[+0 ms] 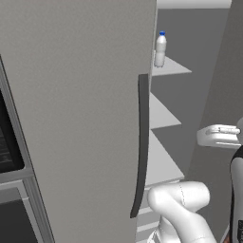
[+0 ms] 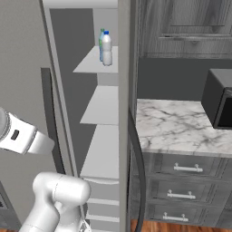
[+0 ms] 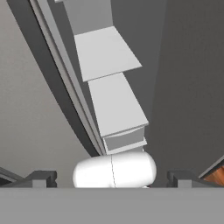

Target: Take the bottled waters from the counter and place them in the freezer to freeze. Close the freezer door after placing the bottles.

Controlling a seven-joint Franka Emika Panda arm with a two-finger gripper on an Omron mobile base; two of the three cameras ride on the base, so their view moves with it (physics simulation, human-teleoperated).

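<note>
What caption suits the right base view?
Two bottled waters on the open freezer's top shelf, beside the marble counter.

I am working in a home kitchen: a marble counter (image 2: 172,122) over drawers (image 2: 186,170), a microwave (image 2: 219,104), dark cabinets (image 2: 181,27), and an open freezer (image 2: 102,104).

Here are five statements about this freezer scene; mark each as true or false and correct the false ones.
1. Both bottles stand on the top shelf. True: white bottle, blue bottle.
2. The freezer door is closed. False: it stands open.
3. The gripper holds a bottle. False: it is open and empty.
4. A bottle remains on the counter. False: none is seen there.
5. The lower shelves are bare. True.
</note>
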